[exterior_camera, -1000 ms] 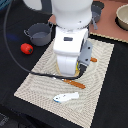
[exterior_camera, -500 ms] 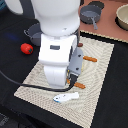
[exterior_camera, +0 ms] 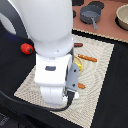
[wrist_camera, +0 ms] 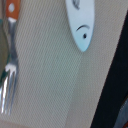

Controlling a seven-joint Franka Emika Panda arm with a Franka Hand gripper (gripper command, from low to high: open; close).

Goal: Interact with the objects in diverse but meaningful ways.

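Arm over fish (wrist_camera: 81, 22) on mat (wrist_camera: 50, 85).
Fish looks light, stiff, slick; pinch across its narrow width. Jaw state: cannot tell.

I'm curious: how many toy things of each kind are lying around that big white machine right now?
Toy food: 4 (red tomato, brown sausage, white-and-blue fish, yellow piece)
Orange-handled cutlery: 2 (second piece)
Pots and dishes: 4 (two grey pots, tan bowl, tan plate)
Total: 10, though the arm may hide more.

Fish-like piece (wrist_camera: 81, 22) and fork (wrist_camera: 9, 65) on placemat (wrist_camera: 50, 75), apart.
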